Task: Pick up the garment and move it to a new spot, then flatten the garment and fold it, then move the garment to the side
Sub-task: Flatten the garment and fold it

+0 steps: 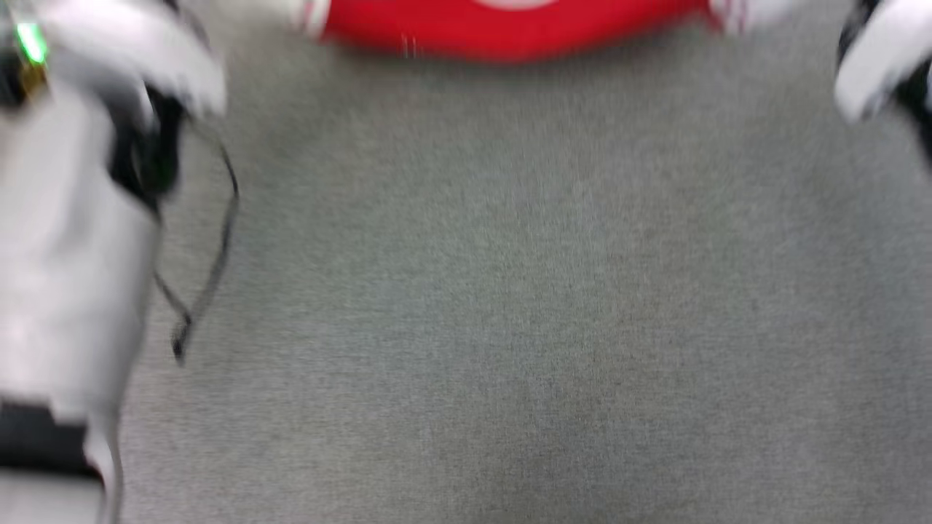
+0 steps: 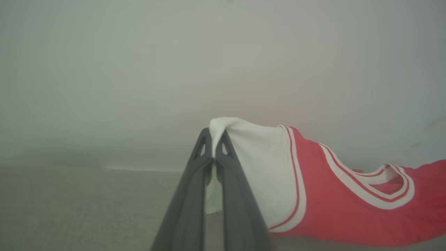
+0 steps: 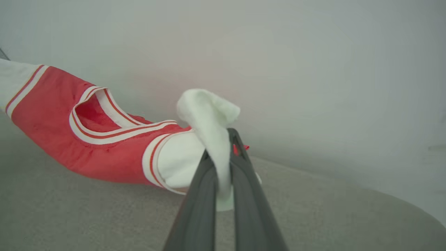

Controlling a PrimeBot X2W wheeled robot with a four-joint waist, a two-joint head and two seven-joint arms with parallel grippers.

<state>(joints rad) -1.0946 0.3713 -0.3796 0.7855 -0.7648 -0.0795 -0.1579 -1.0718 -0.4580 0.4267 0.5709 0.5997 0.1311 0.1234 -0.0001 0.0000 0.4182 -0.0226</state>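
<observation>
Grey felt-like worktop [image 1: 510,291], with a plain pale wall [image 2: 139,69] behind it. My head view is motion-blurred. The shirt [image 1: 502,33] is over the worktop's far side, cut off by the top edge there. My left pincer [image 2: 213,137] is pressed together on a white sleeve [image 2: 258,167]. My right pincer [image 3: 223,150] is pinching the other sleeve. The shirt is stretched between them, sagging mid-span.

Head view: heavily motion-blurred, smeared across the garment [image 1: 510,33] at the top edge and the pale arm [image 1: 65,240] at left. Softly and evenly lit; faintly darkened at lower centre of the grey surface [image 1: 553,291]. Wrist views: hazy, washed out, low in contrast, tinted pinkish on the background above the red cloth. Soft on the left gripper [image 2: 213,134] and right gripper [image 3: 223,146]; sharper on the shirt beyond.
</observation>
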